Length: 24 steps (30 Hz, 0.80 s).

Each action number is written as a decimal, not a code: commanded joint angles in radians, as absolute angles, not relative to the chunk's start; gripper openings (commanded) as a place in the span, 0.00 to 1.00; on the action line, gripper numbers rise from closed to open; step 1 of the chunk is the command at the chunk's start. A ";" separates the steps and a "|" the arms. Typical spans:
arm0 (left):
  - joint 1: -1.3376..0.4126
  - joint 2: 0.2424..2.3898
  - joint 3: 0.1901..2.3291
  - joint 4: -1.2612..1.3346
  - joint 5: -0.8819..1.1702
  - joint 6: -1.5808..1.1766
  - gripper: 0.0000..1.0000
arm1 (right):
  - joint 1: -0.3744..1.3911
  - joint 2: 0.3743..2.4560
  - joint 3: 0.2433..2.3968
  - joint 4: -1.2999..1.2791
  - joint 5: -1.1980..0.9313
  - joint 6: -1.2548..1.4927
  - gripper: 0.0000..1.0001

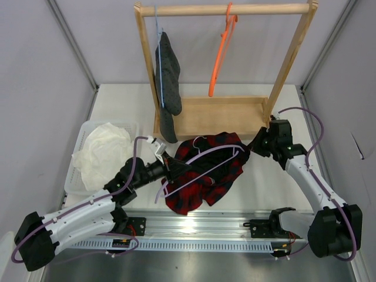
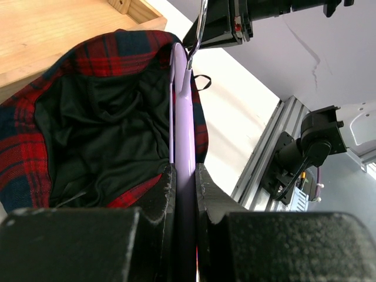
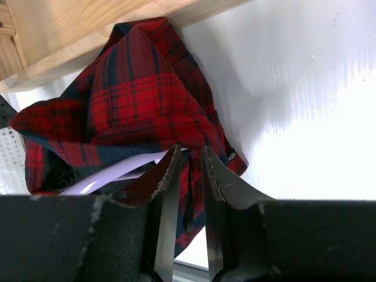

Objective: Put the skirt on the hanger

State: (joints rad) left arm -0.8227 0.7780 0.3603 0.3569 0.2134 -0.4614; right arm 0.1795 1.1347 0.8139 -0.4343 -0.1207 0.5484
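Note:
The red-and-black plaid skirt (image 1: 205, 176) lies crumpled on the table in front of the rack base. The lilac hanger (image 1: 214, 155) lies slantwise across it, its metal hook (image 1: 198, 140) toward the rack. My left gripper (image 1: 174, 167) is shut on the hanger's bar (image 2: 182, 106), with the skirt's dark lining (image 2: 100, 129) bunched to its left. My right gripper (image 1: 249, 150) is at the skirt's right edge, by the hanger's far end. Its jaws (image 3: 191, 151) stand a little apart, and plaid cloth (image 3: 135, 88) and a thin dark loop show in the gap. A bit of hanger (image 3: 111, 173) peeks out beside them.
A wooden rack (image 1: 226, 9) stands at the back, holding a dark grey dotted garment (image 1: 168, 76) on a light blue hanger and an orange hanger (image 1: 221, 56). Its base (image 1: 223, 114) touches the skirt. A white basket (image 1: 81, 141) with white cloth (image 1: 104, 151) sits left. A metal rail (image 1: 205, 226) runs along the front.

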 commanded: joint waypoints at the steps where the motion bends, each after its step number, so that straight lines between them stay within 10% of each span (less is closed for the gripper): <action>1: -0.825 0.746 0.423 0.423 0.232 -0.443 0.00 | 0.172 1.109 0.807 -0.468 -0.097 0.555 0.25; 24: -0.825 0.747 0.448 0.351 0.350 -0.422 0.00 | 0.218 0.904 0.736 -0.598 -0.132 0.586 0.20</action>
State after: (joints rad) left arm -0.8227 0.7486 0.3962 0.2981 0.3191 -0.4427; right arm 0.1993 0.9371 0.7586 -0.5713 -0.1314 0.5659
